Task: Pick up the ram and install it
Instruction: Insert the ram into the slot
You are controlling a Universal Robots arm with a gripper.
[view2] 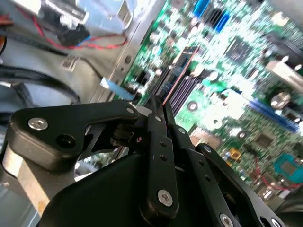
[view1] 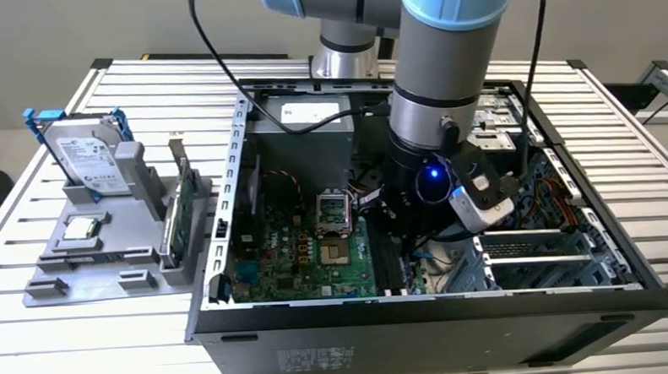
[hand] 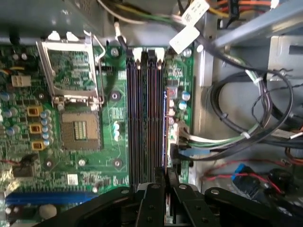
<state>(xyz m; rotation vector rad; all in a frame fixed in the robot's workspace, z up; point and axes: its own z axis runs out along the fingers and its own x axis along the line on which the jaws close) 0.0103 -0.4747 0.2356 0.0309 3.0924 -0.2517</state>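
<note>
Presently held: the ram [view2: 179,71], a thin stick seen edge-on with a bluish face and a copper-coloured edge, gripped at one end.
Gripper [view2: 158,106]: black fingers drawn narrow, pressed onto the ram from both sides.
Ram's place: inside the computer case [view1: 430,309], just above the long dark memory slots [hand: 144,118] and lined up along them; whether it touches a slot I cannot tell.
Case contents: green motherboard [hand: 113,118] with a square metal processor socket [hand: 80,130], and looped cables [hand: 246,123] beside the slots.
Grey holder [view1: 90,265]: on the slatted table at the exterior view's left, it carries a silver hard drive [view1: 90,160] in a blue frame and an upright green card [view1: 175,215].
</note>
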